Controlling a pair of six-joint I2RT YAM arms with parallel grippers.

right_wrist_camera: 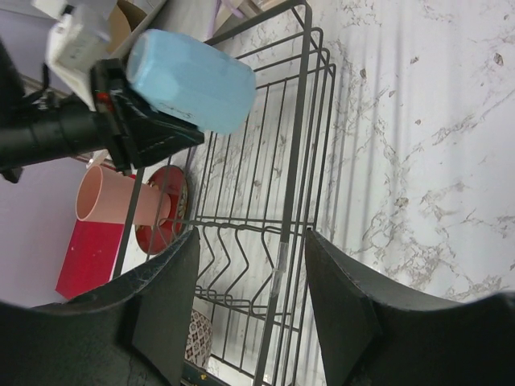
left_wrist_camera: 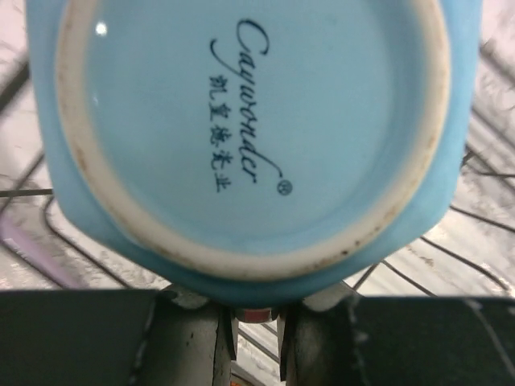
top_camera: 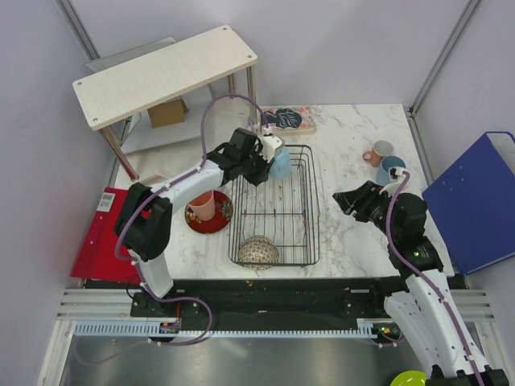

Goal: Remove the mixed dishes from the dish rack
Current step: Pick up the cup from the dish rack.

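**A:** What takes up most of the view?

**B:** A white marble bench (top_camera: pixel 354 241), seen from above. Two robot arms are bolted along its near edge. A white wooden shelf (top_camera: pixel 165 74) stands at the far left.

**A:** Where is the dish rack?

**B:** The dish rack (top_camera: pixel 278 211), a black wire basket, lies in the middle of the bench. Its long sides run from near to far.

**A:** What are the arms doing?

**B:** The left arm reaches to the rack's far left corner. The left end effector (top_camera: pixel 272 153) is clamped on a light blue mug (left_wrist_camera: pixel 249 129). The mug is tipped on its side over the rack's wires, with its printed base facing the wrist camera. The right end effector (right_wrist_camera: pixel 249 241) hangs over the bench just right of the rack. Its fingers stand apart with nothing between them, and they point towards the rack.

**A:** And the other dishes?

**B:** A dark red plate (top_camera: pixel 223 215) sits on the bench just left of the rack. A speckled beige-brown bowl (top_camera: pixel 258 252) rests inside the rack at its near left corner. A salmon-pink tumbler (top_camera: pixel 203 205) stands upright on the plate. To the far right of the rack, a salmon-pink mug (top_camera: pixel 378 151) and a second light blue mug (top_camera: pixel 392 167) stand upright, just beside each other on the bench.
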